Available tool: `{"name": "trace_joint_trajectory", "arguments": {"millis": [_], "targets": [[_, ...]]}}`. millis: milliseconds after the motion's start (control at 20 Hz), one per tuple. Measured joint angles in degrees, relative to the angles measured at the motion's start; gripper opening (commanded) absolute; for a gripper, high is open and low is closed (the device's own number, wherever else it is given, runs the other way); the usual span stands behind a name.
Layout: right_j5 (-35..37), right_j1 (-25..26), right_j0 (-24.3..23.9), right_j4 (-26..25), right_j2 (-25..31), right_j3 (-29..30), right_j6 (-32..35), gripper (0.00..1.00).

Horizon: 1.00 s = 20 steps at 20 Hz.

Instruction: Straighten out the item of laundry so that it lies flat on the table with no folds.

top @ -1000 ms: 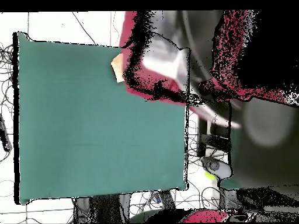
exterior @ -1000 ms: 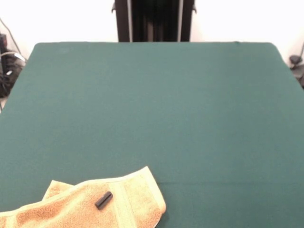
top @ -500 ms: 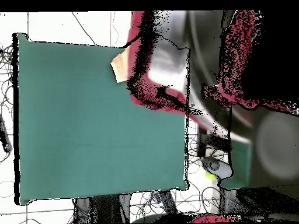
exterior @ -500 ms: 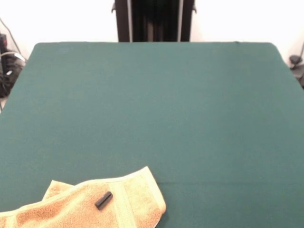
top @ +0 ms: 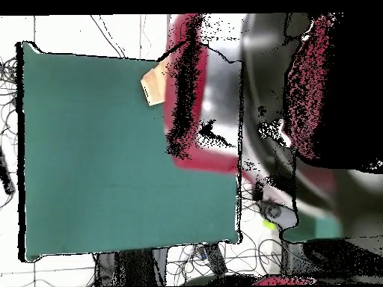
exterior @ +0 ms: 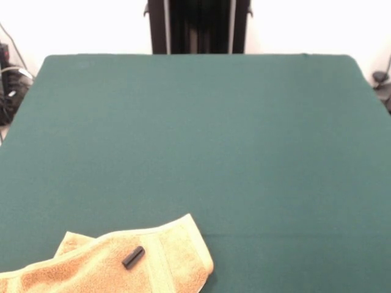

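Note:
The item of laundry [exterior: 91, 265], a golden-orange towel, lies crumpled at the table's near left corner in the front view, running off the bottom edge. Its ribbed band [exterior: 160, 256] faces right, and one corner is folded up at the left. A small black cylinder [exterior: 133, 257] rests on it. In the overhead view only a corner of the towel [top: 155, 84] shows at the table's top edge, beside the blurred red arm [top: 196, 112] that covers the rest. The gripper doesn't show in the front view.
The green table [exterior: 195, 134] spreads wide behind and to the right of the towel. Cables and dark gear [exterior: 9, 85] lie off its left edge, and more cables [top: 202, 258] run along the floor round it.
In the overhead view the red arm's blurred bulk has shifted and changed shape over the table's right side. The towel and the black cylinder have not moved.

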Motion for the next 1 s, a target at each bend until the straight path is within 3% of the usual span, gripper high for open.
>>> {"name": "trace_joint_trajectory", "arguments": {"millis": [250,750,1000], "targets": [[0.02,0.03,0.09,1.11,-0.40,-0.15,-0.01,0.00],[1.37,-0.04,-0.31,-6.95,3.66,-0.28,-0.01,0.00],[1.81,0.24,-1.55,-12.03,9.65,-0.49,-0.01,0.00]]}}
